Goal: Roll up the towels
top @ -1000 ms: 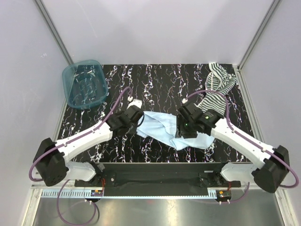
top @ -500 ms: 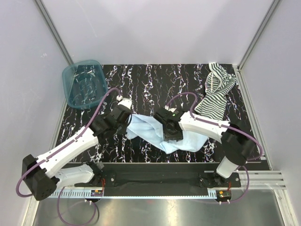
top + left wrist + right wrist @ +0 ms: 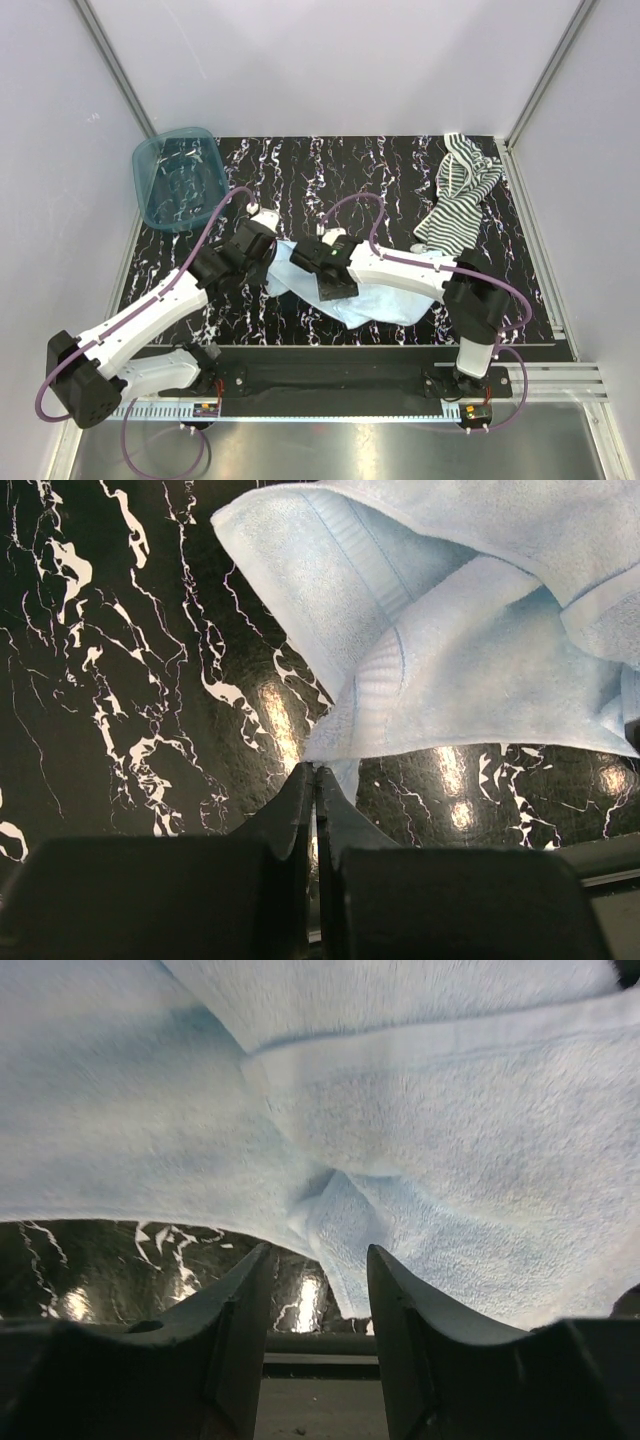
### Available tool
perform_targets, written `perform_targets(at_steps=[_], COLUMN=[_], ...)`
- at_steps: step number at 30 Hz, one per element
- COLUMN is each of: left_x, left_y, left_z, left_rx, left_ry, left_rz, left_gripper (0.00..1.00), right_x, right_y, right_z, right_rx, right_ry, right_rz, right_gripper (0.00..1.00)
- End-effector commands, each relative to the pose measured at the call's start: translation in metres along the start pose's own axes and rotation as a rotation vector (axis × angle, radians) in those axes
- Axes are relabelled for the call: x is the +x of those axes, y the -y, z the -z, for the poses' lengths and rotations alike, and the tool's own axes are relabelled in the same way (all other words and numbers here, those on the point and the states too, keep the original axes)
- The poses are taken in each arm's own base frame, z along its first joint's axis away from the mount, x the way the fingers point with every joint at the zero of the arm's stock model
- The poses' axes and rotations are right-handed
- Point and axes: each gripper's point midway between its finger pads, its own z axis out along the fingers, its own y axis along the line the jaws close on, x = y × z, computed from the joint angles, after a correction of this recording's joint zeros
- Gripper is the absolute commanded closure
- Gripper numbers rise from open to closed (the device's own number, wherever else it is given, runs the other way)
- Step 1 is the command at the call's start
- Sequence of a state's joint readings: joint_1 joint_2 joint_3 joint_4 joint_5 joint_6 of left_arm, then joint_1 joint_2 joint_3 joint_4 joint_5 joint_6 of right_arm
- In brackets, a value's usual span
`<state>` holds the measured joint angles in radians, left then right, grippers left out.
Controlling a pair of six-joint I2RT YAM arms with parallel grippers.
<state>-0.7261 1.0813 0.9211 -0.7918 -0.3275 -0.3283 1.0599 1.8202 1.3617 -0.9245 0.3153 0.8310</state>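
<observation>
The pale blue towel [image 3: 392, 297] lies crumpled on the near middle of the black marbled table [image 3: 340, 180]. My left gripper [image 3: 271, 267] is shut on the towel's left corner; in the left wrist view the jaws [image 3: 317, 772] pinch the cloth edge, and the rest of the towel [image 3: 450, 630] spreads away over the table. My right gripper [image 3: 337, 291] is open over the towel's middle; in the right wrist view a fold of the towel [image 3: 345, 1215] hangs just above the gap between its fingers [image 3: 318, 1257]. The green-and-white striped towel [image 3: 457, 200] lies bunched at the far right.
A teal plastic basket [image 3: 180, 178] stands at the far left corner. The right arm [image 3: 420, 275] reaches leftward across the near part of the table, over the blue towel. White walls and metal posts close in the table on three sides.
My right arm has moved a little leftward over the middle of the blue towel. My left gripper has drawn back slightly left, and the towel has shifted left with it.
</observation>
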Motion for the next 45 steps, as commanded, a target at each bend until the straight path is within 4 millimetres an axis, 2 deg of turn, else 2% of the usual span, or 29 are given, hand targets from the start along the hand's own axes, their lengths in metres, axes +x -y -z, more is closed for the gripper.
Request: perform_targets(at_steps=[1,4,8,10,19,26,28,31,33,34,36,37,41,43,45], left_x=[-0.008,-0.007,-0.006,-0.005,-0.003,-0.002,-0.002,-0.002,-0.002,-0.001,0.0,-0.001,0.001,0.0,0.001], left_y=[0.002,0.002,0.002,0.002,0.003,0.003,0.002,0.002,0.002,0.002,0.002,0.002,0.001,0.001,0.001], left_z=[0.004,0.004,0.004,0.004,0.002,0.001,0.001,0.0,-0.001,-0.001,-0.002,-0.001,-0.003,-0.002,-0.003], left_rx=[0.026,0.026,0.025,0.027,0.032,0.028,0.026,0.023,0.023,0.02,0.017,0.019,0.012,0.01,0.008], left_ry=[0.04,0.039,0.038,0.037,0.023,0.02,0.02,0.017,0.014,0.012,0.007,0.009,0.002,0.004,0.001], left_rz=[0.0,-0.002,-0.002,-0.002,-0.008,-0.009,-0.009,-0.011,-0.012,-0.013,-0.015,-0.014,-0.015,-0.014,-0.017], left_gripper=[1.0,1.0,1.0,1.0,1.0,1.0,1.0,1.0,1.0,1.0,1.0,1.0,1.0,1.0,1.0], right_x=[-0.04,-0.045,-0.047,-0.054,-0.077,-0.069,-0.069,-0.071,-0.07,-0.07,-0.073,-0.073,-0.07,-0.066,-0.063], right_y=[0.004,-0.003,-0.012,-0.013,-0.007,-0.012,-0.013,-0.014,-0.013,-0.012,-0.01,-0.007,0.0,0.003,-0.003], right_z=[0.028,0.021,0.002,-0.006,-0.028,-0.054,-0.056,-0.054,-0.052,-0.05,-0.042,-0.036,-0.024,-0.023,-0.018], right_rx=[0.014,0.036,0.054,0.053,0.047,0.049,0.046,0.039,0.036,0.036,0.026,0.024,0.013,0.011,-0.031], right_ry=[0.151,0.143,0.136,0.143,0.14,0.093,0.094,0.097,0.099,0.103,0.116,0.122,0.136,0.13,0.124], right_rz=[-0.062,-0.018,0.032,0.033,0.041,0.066,0.065,0.061,0.058,0.054,0.042,0.035,0.024,0.023,0.03], right_gripper=[0.51,0.48,0.42,0.39,0.38,0.39,0.43,0.5,0.58,0.65,0.7,0.79,0.95,0.97,0.8])
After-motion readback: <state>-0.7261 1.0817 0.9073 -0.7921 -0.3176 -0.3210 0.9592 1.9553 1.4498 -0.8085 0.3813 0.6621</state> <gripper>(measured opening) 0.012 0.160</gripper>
